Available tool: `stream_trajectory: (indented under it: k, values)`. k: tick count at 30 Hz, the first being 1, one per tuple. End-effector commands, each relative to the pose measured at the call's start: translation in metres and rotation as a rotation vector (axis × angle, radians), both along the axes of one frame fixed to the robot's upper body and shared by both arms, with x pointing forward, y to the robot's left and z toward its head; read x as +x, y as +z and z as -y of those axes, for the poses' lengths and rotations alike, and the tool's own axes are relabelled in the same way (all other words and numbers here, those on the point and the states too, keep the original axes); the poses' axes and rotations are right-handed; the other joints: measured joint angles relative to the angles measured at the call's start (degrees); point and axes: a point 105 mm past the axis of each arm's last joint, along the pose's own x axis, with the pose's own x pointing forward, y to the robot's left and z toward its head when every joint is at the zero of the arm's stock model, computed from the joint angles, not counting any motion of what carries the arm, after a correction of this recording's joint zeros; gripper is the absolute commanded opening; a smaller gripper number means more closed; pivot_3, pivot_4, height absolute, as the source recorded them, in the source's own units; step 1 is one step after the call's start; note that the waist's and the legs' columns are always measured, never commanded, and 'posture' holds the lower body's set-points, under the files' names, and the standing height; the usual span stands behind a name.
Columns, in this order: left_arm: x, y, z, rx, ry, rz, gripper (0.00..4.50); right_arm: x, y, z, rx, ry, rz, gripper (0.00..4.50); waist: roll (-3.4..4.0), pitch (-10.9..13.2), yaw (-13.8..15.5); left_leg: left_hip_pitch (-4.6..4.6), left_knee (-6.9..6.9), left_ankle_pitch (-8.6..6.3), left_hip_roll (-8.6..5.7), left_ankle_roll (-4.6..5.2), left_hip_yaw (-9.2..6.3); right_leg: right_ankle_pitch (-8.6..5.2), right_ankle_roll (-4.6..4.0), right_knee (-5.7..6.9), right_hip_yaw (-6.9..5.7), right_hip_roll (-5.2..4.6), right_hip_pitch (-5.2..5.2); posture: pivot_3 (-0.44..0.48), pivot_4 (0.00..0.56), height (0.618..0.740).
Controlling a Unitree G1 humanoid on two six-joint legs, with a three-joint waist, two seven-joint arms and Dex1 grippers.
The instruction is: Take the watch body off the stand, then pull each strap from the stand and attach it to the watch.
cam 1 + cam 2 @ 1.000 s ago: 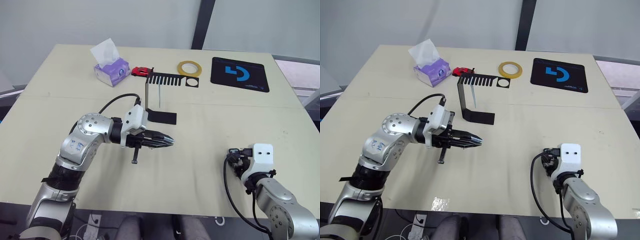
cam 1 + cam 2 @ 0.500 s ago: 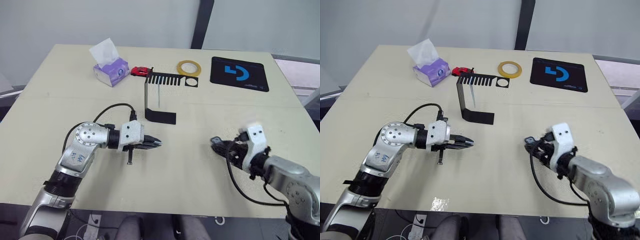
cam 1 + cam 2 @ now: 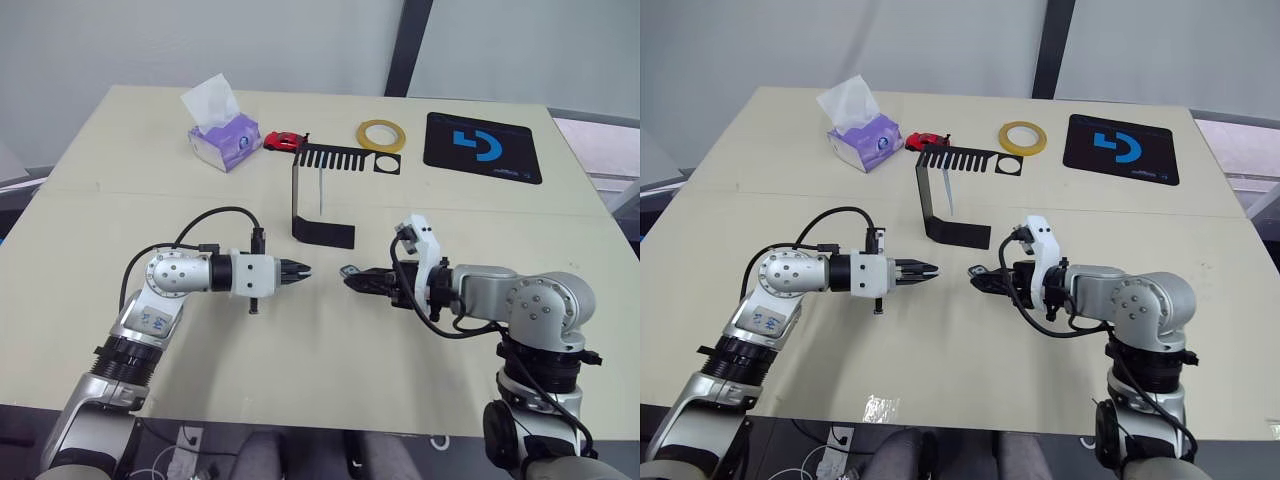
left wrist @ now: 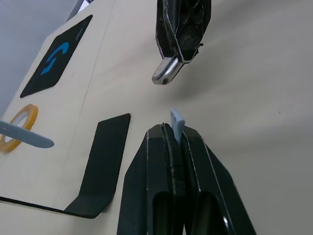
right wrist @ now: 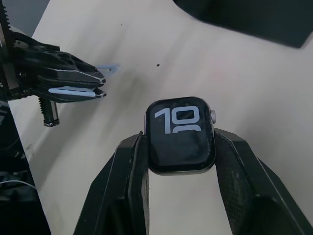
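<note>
The watch body (image 5: pixel 181 134), dark screen with light digits, sits clamped between my right gripper's (image 3: pixel 347 272) fingers (image 5: pixel 124 186). My left gripper (image 3: pixel 303 270) is shut on a pale blue-grey strap (image 4: pixel 176 120), whose tip pokes out past its fingertips. The two grippers face each other tip to tip above the table's middle, a small gap apart. Behind them stands the black stand (image 3: pixel 322 232), with a second strap (image 3: pixel 319 190) hanging from its slotted top plate (image 3: pixel 345 158).
Along the table's far side lie a purple tissue box (image 3: pixel 225 140), a small red toy car (image 3: pixel 283 141), a yellow tape ring (image 3: pixel 381 135) and a black mat with a blue logo (image 3: pixel 483 148). The stand's foot lies just behind the grippers.
My right arm has swung in from the front right to the table's middle. The left gripper has drawn back to the left and levelled out, so the two tips now face each other.
</note>
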Motion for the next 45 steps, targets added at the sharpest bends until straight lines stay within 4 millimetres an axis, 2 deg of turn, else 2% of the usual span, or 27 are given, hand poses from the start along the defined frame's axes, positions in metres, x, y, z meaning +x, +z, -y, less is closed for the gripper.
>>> stream_trajectory:
  k: [1,16,32,45]
  values:
    - [0.003,0.009,0.0,0.013,-0.017,0.084,0.0,0.001,0.007,-0.006,-0.001,0.017,0.018,1.52,0.01,0.01,-0.01,0.0,0.0,0.0,0.0,0.0,0.0,0.0,0.0,0.02,0.0,-0.01,0.0,0.0,0.15,0.738]
    - [0.008,0.01,0.013,0.039,-0.07,0.153,0.0,0.003,0.008,-0.016,0.061,0.021,-0.019,1.52,0.02,0.01,-0.21,-0.02,0.01,0.01,0.0,0.01,0.01,0.0,0.0,0.18,-0.09,0.01,-0.05,0.0,0.15,0.738]
    - [0.013,0.005,0.012,0.068,-0.08,0.155,0.0,0.002,0.013,-0.019,0.114,0.028,-0.033,1.52,0.02,0.01,-0.44,-0.02,0.0,0.0,0.0,0.02,0.0,0.0,0.0,0.18,-0.07,-0.01,-0.06,0.0,0.15,0.738]
    - [0.016,0.009,0.015,0.056,-0.082,0.159,0.0,0.0,0.011,-0.019,0.103,0.03,-0.036,1.52,0.02,0.01,-1.13,-0.04,-0.01,0.0,0.01,0.02,-0.02,0.0,0.0,0.17,-0.04,-0.03,-0.06,0.0,0.15,0.738]
